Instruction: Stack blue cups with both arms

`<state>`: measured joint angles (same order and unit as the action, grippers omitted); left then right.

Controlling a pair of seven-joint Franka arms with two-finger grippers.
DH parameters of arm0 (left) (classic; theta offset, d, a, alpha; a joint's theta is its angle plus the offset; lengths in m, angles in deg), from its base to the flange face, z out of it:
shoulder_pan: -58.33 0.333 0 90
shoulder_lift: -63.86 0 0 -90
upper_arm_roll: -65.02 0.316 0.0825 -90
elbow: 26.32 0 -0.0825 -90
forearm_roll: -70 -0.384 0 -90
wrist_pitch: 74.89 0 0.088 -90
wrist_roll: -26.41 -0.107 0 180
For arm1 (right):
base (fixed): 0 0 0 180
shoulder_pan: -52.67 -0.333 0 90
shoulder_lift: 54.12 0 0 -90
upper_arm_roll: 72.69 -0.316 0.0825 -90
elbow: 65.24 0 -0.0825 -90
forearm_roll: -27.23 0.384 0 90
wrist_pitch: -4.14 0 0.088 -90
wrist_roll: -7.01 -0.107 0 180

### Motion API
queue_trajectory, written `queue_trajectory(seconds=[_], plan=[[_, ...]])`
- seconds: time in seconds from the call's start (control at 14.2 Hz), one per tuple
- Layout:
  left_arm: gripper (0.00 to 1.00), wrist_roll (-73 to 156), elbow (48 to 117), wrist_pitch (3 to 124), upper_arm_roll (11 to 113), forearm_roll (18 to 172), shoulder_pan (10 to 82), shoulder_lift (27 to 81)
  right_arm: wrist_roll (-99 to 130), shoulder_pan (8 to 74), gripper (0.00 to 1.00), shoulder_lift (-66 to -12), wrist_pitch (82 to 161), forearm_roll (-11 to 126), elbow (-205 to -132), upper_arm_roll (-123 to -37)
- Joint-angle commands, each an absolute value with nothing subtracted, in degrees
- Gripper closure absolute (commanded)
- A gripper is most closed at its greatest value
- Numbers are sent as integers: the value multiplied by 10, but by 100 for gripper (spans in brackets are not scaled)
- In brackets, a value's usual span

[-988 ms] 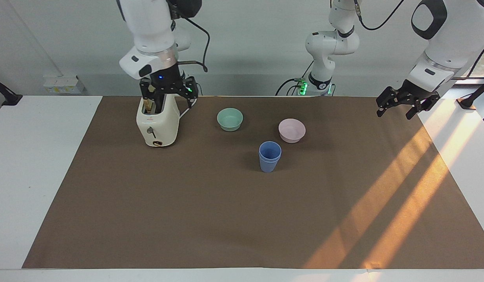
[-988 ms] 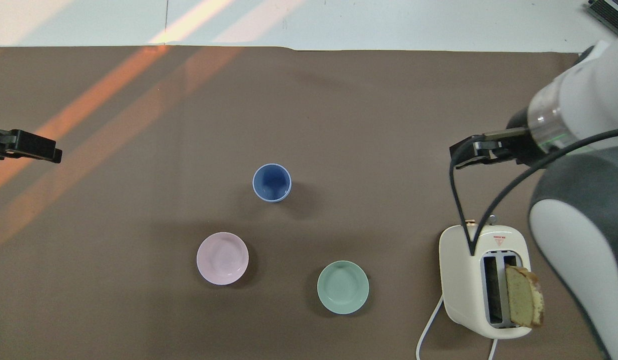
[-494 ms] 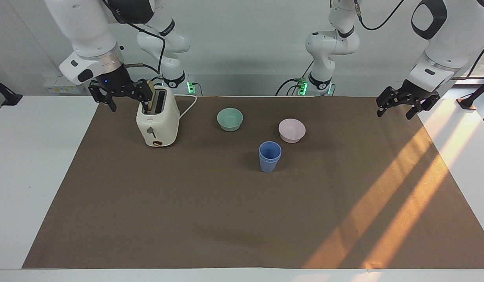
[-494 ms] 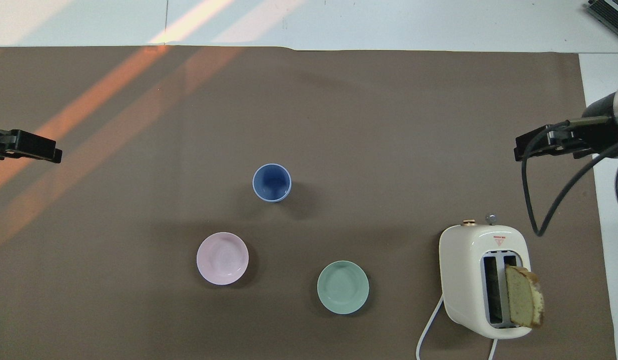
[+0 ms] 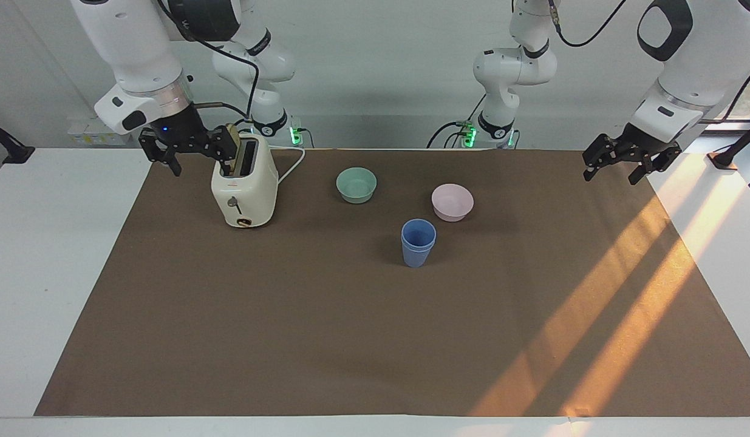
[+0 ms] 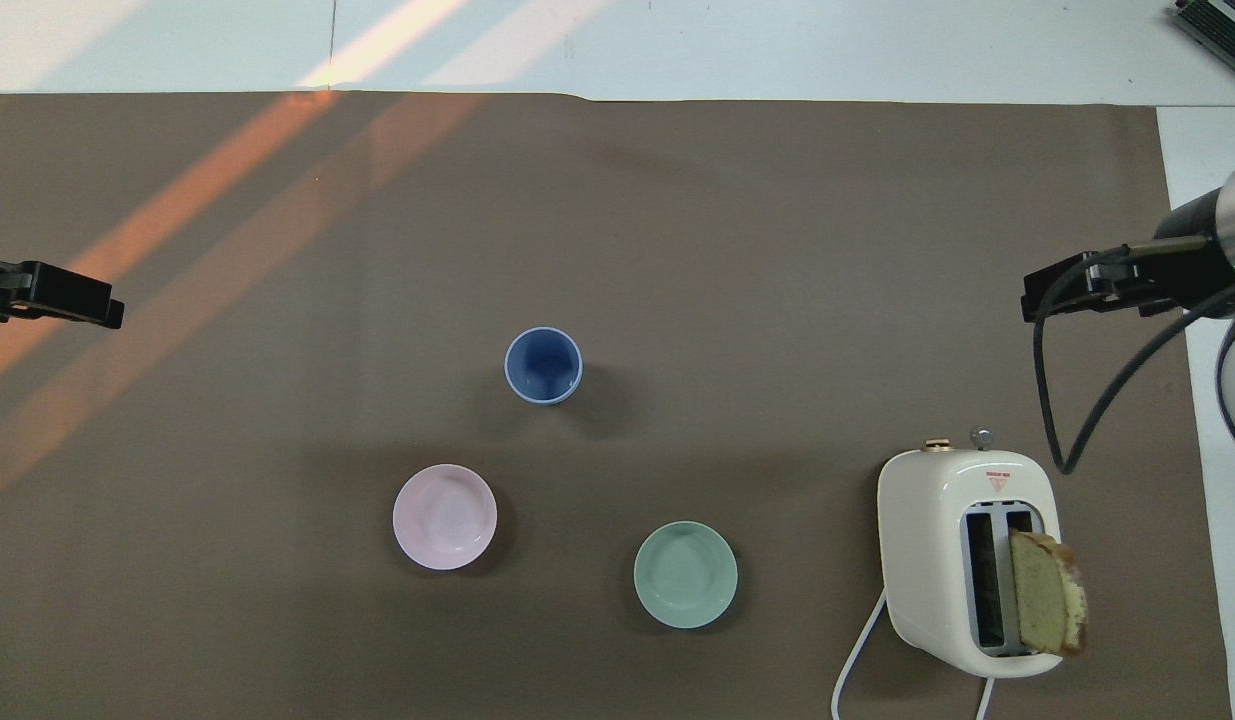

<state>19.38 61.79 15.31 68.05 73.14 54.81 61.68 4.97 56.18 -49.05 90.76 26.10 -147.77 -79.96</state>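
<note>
Two blue cups [image 5: 418,243] stand nested, one inside the other, upright on the brown mat [image 5: 326,340] near the middle of the desk [image 5: 53,243]. Pink bowl [image 5: 452,202] just beside the stack, nearer the robots; green bowl [image 5: 356,184] nearer still, toward the right arm's end. Cream toaster [image 5: 244,191] with a slice of bread [image 6: 1045,605] in one slot sits at that end. Right end effector [image 5: 187,152] hangs over the mat's edge beside the toaster, fingers apart, empty. Left end effector [image 5: 617,162] hangs over the mat's other end, fingers apart, empty.
</note>
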Motion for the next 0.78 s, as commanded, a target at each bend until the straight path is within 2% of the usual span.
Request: queue_trajectory(seconds=[0.0,0.71], plan=[[0,195,633,124,684,738,545,640,50,572,0,-506,920,267,-1499,-806],[0,194,644,114,686,730,541,654,50,572,0,-506,920,267,-1498,-806]])
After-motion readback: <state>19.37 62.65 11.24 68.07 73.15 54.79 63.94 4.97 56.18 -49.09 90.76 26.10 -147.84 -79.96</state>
